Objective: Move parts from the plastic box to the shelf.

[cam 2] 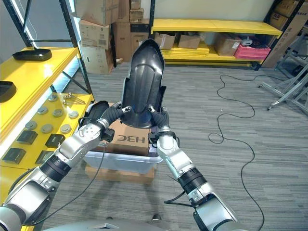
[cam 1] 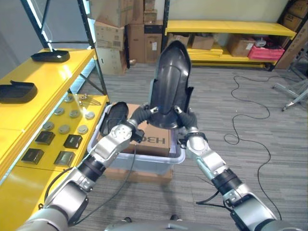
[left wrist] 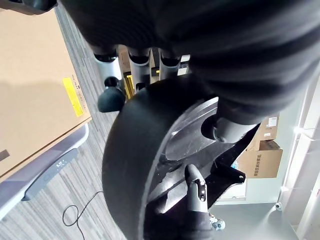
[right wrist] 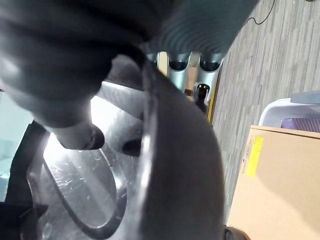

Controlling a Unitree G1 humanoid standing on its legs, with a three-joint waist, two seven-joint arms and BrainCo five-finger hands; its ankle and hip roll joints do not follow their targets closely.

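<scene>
- One large black part [cam 1: 169, 79], a curved glossy shell like a mudguard, stands upright at the centre of the left eye view, lifted clear above the plastic box [cam 1: 144, 161].
- Both hands grip its lower end. The left hand [cam 1: 137, 118] is curled round the lower left edge, and the left wrist view shows its thumb pressed on the inside of the shell with the fingers behind. The right hand [cam 1: 185, 119] clamps the lower right edge the same way, seen in the right wrist view.
- Beneath the part, the box sits at centre on a carton on the grey floor, holding a brown carton [cam 1: 151, 137] and another black part [cam 1: 114, 115] at its left end.
- Along the left edge of the frame runs the yellow shelf [cam 1: 45, 82]. Two black parts [cam 1: 50, 56] already lie on its upper level, one at upper left and one lower down the left edge, while small discs and dark square pieces [cam 1: 65, 139] lie on the lower level.
- By my reading, the step in hand is the carry: the part is out of the box and not yet on the shelf.
- Next, the part would need swinging left, probably tipped flat, and set on bare yellow surface between or beside the two already there, the right hand letting go first and the left only once it rests steady.
</scene>
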